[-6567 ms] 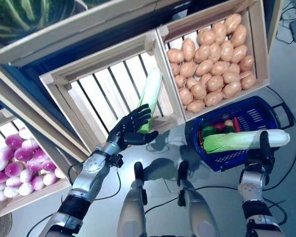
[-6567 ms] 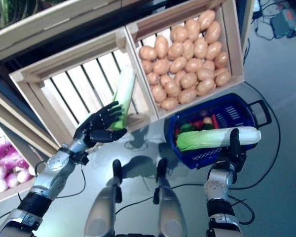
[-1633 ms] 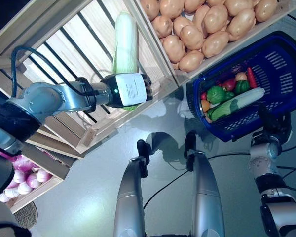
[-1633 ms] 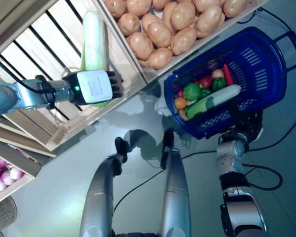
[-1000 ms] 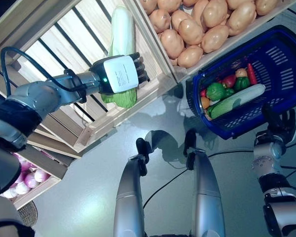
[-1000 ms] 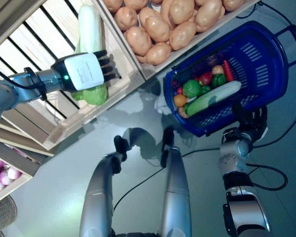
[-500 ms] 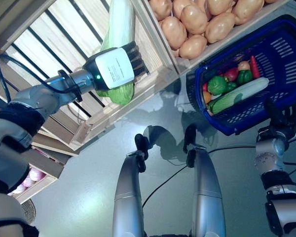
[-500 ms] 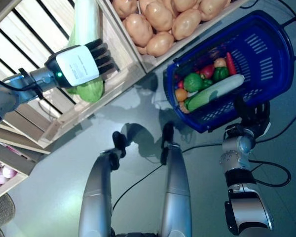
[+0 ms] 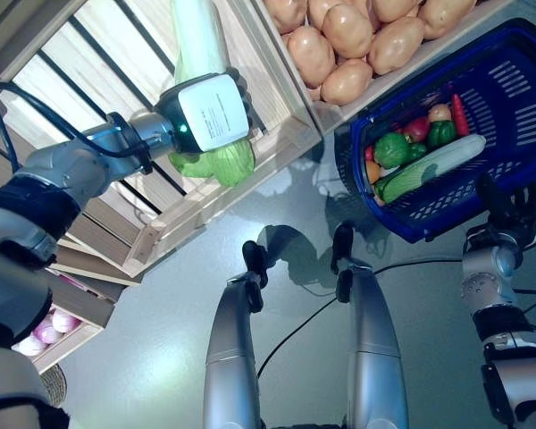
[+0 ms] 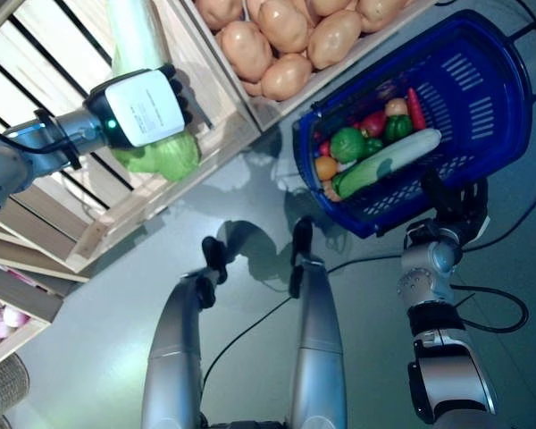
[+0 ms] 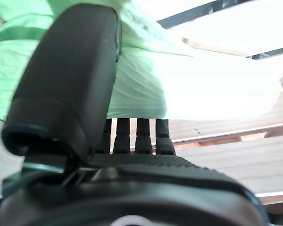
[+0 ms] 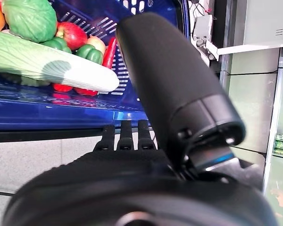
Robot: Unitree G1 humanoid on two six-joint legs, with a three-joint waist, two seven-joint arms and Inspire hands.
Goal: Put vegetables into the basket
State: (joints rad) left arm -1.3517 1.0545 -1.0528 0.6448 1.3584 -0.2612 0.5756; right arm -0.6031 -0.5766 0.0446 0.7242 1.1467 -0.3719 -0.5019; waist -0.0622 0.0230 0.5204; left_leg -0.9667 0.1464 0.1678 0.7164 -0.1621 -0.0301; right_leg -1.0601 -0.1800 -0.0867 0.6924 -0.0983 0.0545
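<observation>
My left hand (image 9: 213,112) is shut on a long pale-green cabbage (image 9: 196,36), held at the front of a slatted wooden crate (image 9: 216,213). In the left wrist view the thumb (image 11: 70,80) curls over the cabbage's leafy end (image 11: 137,89). The blue basket (image 9: 518,98) stands on the floor at the right. It holds another long cabbage (image 9: 433,164), a green round vegetable (image 9: 391,150), and red and orange pieces. My right hand (image 9: 505,210) is open just below the basket's near rim, fingers straight. The right wrist view shows the basket's wall (image 12: 61,113).
A crate of potatoes (image 9: 357,36) sits on the stand right behind the basket. A lower shelf with purple-white bulbs (image 9: 49,326) is at the far left. Grey floor (image 9: 143,357) lies between the stand and the basket.
Since 6.6 s ago, the cabbage from my right hand has come to lie in the basket and my left hand has closed on the crate's cabbage. Lately its far end swung to the left.
</observation>
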